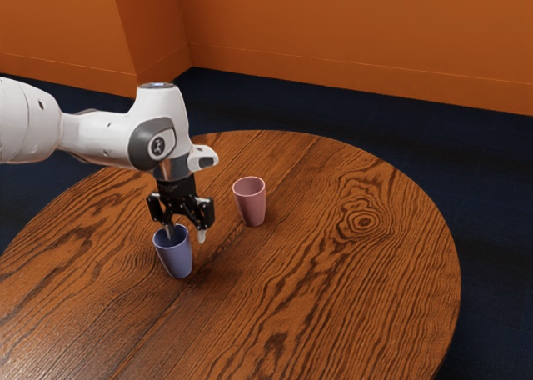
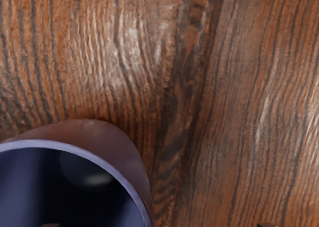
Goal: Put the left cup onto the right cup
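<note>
Reaching in from the exterior view's left, the arm hangs its gripper (image 1: 185, 234) over the blue cup (image 1: 174, 259). The fingers are apart and straddle the cup's wall, one tip inside the mouth and the other just outside, so nothing is gripped yet; the stance looks set for a rim pinch. Further toward the exterior view's right, the pink cup (image 1: 250, 201) stands upright, near but apart, open to receive the stack on the wooden table (image 1: 366, 263)
</note>
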You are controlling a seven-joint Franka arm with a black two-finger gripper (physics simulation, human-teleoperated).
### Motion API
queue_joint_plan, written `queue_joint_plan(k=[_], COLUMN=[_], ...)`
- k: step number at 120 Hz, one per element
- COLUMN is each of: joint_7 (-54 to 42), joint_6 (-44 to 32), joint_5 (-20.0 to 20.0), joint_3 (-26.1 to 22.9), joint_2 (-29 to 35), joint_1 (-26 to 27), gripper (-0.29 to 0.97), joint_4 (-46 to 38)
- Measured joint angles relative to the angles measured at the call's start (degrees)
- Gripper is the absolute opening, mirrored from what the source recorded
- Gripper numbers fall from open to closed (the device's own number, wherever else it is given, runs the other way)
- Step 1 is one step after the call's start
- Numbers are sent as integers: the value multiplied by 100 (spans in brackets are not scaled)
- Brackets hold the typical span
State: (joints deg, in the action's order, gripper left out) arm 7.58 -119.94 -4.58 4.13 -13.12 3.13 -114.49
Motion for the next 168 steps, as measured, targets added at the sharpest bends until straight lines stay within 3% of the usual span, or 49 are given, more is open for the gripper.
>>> queue_joint_plan(k=[36, 86, 168], joint_7=[-18, -33, -40], joint_6=[-81, -97, -102], joint_5=[-91, -146, -142], joint_3=[0, 0, 26], joint_2=[-152, -208, -208], joint_1=[-49, -91, -85], gripper=[42, 17, -8], joint_4=[17, 36, 38])
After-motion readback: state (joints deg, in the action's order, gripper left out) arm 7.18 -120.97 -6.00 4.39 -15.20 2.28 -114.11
